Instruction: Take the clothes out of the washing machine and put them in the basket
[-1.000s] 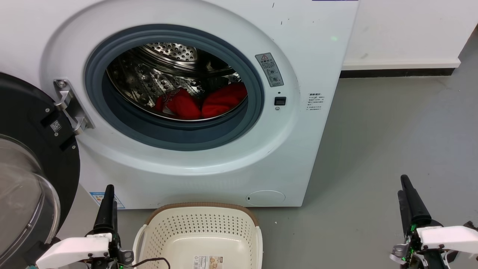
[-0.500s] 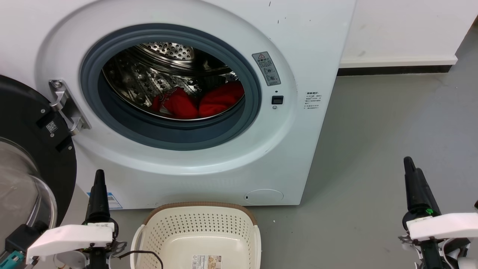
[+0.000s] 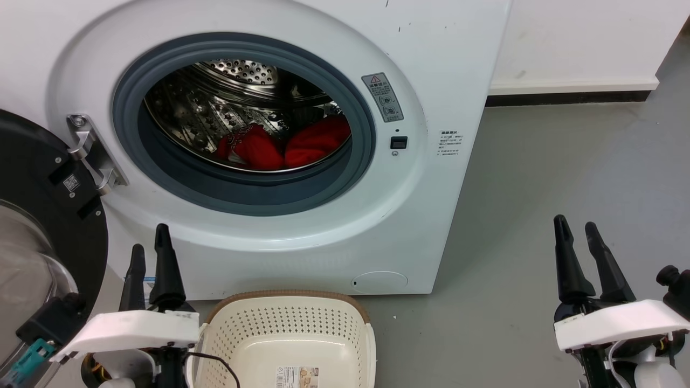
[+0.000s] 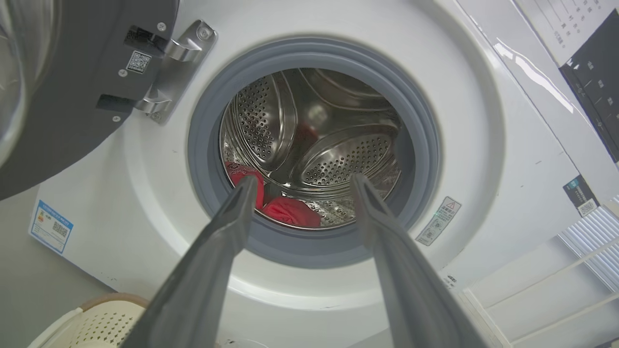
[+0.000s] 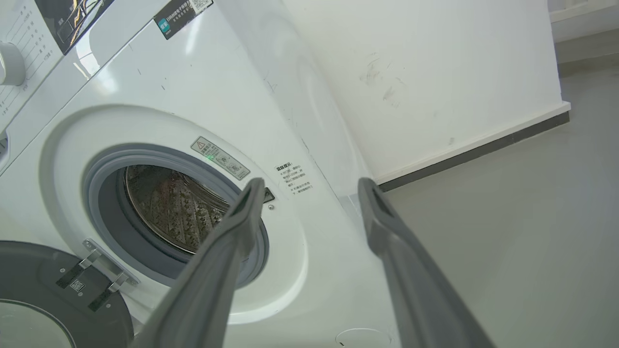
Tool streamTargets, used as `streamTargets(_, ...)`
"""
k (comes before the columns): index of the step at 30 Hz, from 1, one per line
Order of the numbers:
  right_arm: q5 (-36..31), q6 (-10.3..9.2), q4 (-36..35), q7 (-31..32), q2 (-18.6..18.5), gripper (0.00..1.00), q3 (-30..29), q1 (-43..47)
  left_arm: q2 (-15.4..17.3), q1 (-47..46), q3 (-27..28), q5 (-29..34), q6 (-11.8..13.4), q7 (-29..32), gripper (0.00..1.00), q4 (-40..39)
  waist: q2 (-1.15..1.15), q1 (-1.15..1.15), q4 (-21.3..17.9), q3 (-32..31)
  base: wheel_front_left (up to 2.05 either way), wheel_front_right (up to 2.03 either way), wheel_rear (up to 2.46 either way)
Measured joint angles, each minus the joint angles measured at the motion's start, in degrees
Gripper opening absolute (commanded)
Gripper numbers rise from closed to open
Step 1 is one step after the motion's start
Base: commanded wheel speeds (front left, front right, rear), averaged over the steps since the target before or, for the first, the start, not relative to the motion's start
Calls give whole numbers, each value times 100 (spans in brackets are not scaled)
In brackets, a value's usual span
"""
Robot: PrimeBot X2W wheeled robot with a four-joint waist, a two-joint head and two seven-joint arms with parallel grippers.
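Note:
The white washing machine [image 3: 442, 64] stands with its door swung open to the left. Two red clothes [image 3: 285, 146] lie at the bottom of the steel drum, and they also peek over the grey seal as clothes [image 4: 290, 212] in the left wrist view. The cream basket [image 3: 291, 328] with a brown rim sits on the floor in front of the machine, holding no garment. My left gripper [image 3: 149, 237] is open, low at the left beside the basket. My right gripper [image 3: 575, 225] is open over the floor to the right of the machine. Both are well short of the porthole.
The black-framed glass door [image 3: 38, 237] hangs open at the far left, close to my left arm. Grey floor [image 3: 566, 172] stretches to the right of the machine up to a white wall with a dark skirting [image 3: 571, 98]. A thin black cable [image 3: 215, 362] crosses the basket's near left edge.
Both grippers have turned: earlier each showed its fingers in line, now they show apart. Both have also risen slightly in the head view, which has shifted a little.

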Motion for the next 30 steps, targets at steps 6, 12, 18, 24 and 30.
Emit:
streamTargets(6, -525, 0, -103, -104, 0, 100, 23, 66, 0, 80, -247, 681, 132, -101, 100, -138, 0, 0, -3, 1, 0, 0, 0)
streamTargets(12, -1160, 0, -164, -232, -1, 100, 12, 75, 27, 126, -426, 1319, 186, -222, 100, -309, 0, 0, -25, 4, 0, 0, 0)
streamTargets(18, -1546, 0, -129, -325, -2, 100, -102, 86, 121, 152, -621, 1828, 294, -310, 100, -349, 0, 0, -46, 9, 0, 0, 0)
streamTargets(24, -1970, 1, -87, -408, -2, 100, -82, 88, 231, 213, -826, 2232, 537, -404, 100, -391, 0, 0, -63, 18, 0, 0, 0)
streamTargets(30, -2324, 1, -4, -501, -2, 100, -44, 131, 367, 231, -1103, 2603, 811, -482, 100, -391, 0, 0, -68, 22, 0, 0, 0)
